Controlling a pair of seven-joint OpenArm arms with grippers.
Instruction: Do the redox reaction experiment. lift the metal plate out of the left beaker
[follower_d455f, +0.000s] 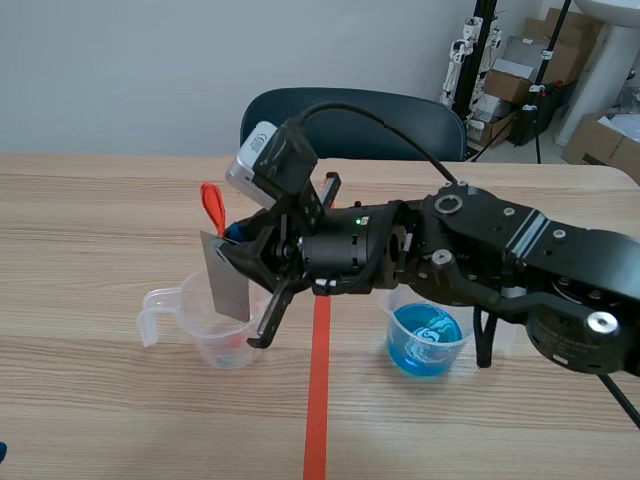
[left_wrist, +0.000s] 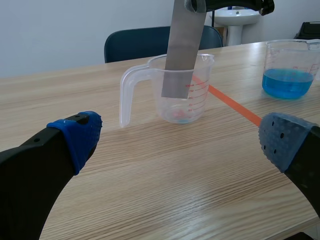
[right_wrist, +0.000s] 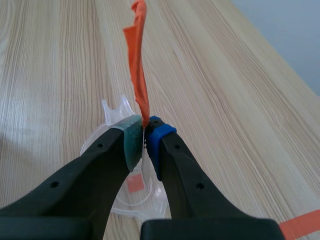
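Soft, bright light everywhere.
We see the table (follower_d455f: 100, 400) lit evenly, and the shadows on it are faint and soft, like the one at the foot of the left beaker (left_wrist: 182, 112). The metal plate (left_wrist: 182, 50) looks dull, flat grey. We spot small white shines on the blue water (follower_d455f: 428, 340). The right arm (follower_d455f: 520, 250) looks very dark, with one tiny green light glowing on it.

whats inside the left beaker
The metal plate, held by the right pincer, hangs with its lower end inside the left beaker, clear of the bottom. A reddish patch shows at the base; the plate hides the wall behind it.
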